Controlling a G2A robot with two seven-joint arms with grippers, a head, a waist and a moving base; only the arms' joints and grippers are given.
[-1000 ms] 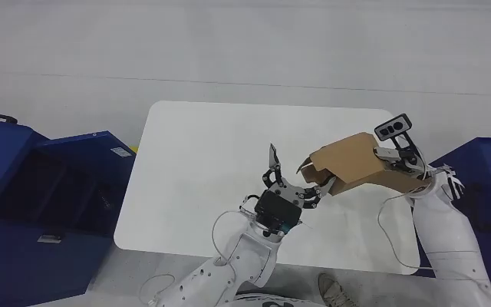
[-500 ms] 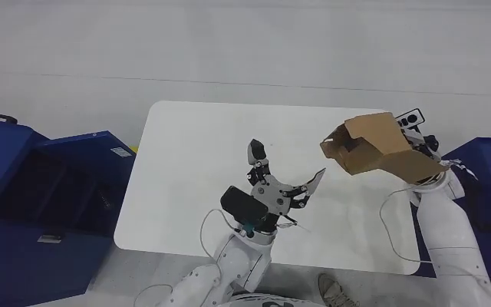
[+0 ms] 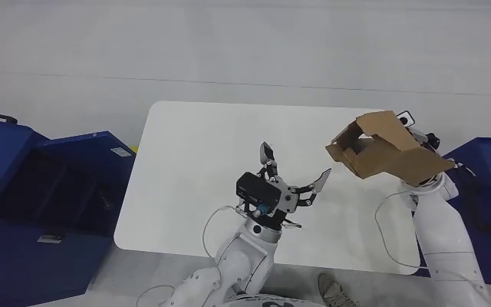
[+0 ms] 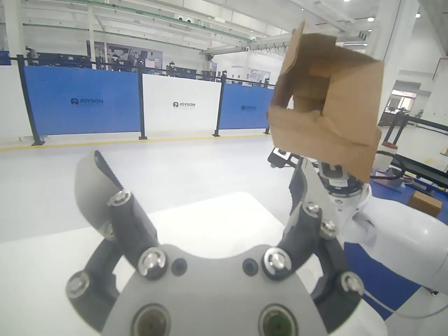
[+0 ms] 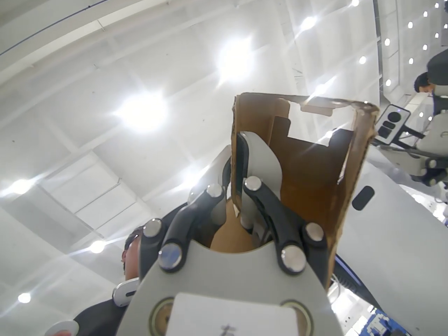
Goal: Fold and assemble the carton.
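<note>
One carton (image 3: 387, 150), one white table (image 3: 199, 169), two grippers and one dark blue bin (image 3: 54, 199) at the left edge of the top view. The brown cardboard carton sits at the right of that view, lifted off the table over its right end; its long axis runs across the frame, sloping down a little to the right, and its open, flapped end points left toward the frame's middle. The right gripper (image 5: 234, 162) has its two fingers closed tight on one side wall of the carton (image 5: 308, 183), one finger inside and one outside. The left gripper (image 3: 298, 167) is at lower centre above the table, spread wide with nothing between its fingers, and close to the carton; in the left wrist view the left gripper (image 4: 197, 173) stands at lower centre with the carton (image 4: 329, 120) at upper right, its flapped end toward the camera.
</note>
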